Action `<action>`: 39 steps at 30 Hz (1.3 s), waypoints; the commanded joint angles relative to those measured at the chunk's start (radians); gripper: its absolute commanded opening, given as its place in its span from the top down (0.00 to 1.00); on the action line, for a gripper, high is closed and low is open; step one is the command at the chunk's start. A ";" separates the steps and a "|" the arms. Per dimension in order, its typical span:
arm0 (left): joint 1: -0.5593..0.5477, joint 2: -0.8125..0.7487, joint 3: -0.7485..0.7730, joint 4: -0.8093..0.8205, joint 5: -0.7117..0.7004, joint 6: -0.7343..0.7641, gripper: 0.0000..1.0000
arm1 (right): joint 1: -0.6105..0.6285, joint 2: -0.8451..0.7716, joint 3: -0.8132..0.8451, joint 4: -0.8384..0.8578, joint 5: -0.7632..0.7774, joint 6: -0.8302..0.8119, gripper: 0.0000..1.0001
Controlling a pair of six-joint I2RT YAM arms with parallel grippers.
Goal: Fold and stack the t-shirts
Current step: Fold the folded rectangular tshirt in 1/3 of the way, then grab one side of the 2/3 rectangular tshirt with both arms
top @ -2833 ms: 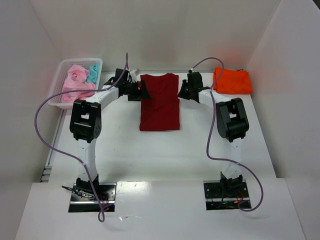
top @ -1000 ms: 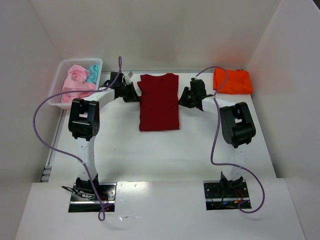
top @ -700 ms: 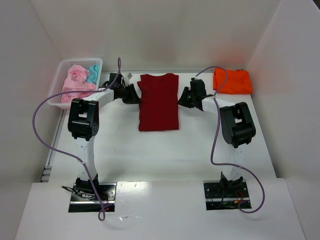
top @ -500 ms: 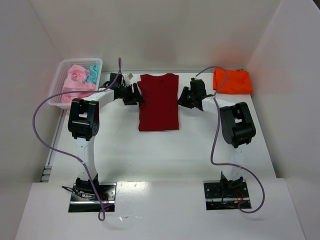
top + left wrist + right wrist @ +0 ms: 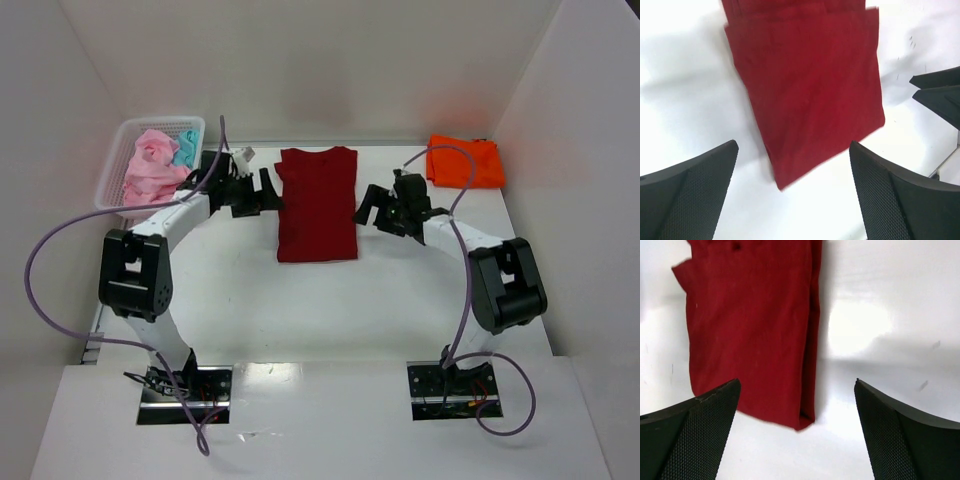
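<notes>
Shows a dark red shirt (image 5: 318, 205) folded into a smooth narrow rectangle, flat on the table (image 5: 300, 300) between left gripper (image 5: 268, 192) and right gripper (image 5: 368, 208). Runs lengthwise from the near side toward the back wall (image 5: 320, 60). Finds both grippers spread wide, holding nothing.

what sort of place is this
Probably a robot lab cell: white walls box in a white table, left arm and right arm bolted at its near edge, dark red t-shirt laid between.

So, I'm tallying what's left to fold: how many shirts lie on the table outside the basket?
2: the dark red shirt lying flat in the centre, and the orange shirt at the far right corner. More cloth sits bunched in the basket, number unclear.
</notes>
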 commanded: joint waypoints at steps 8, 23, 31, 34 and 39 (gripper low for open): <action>-0.140 -0.128 -0.233 -0.025 -0.196 -0.147 0.00 | 0.061 -0.090 -0.116 -0.012 -0.015 0.019 0.00; -0.158 -0.137 -0.333 0.104 -0.308 -0.254 0.17 | 0.126 -0.059 -0.206 0.071 0.055 0.098 0.31; -0.158 -0.104 -0.333 0.125 -0.264 -0.254 0.25 | 0.135 -0.059 -0.226 0.116 0.066 0.119 0.47; -0.158 -0.093 -0.333 0.136 -0.253 -0.254 0.30 | 0.135 -0.041 -0.226 0.127 0.057 0.128 0.49; -0.158 -0.075 -0.333 0.145 -0.232 -0.254 0.39 | 0.145 -0.004 -0.193 0.138 0.047 0.128 0.56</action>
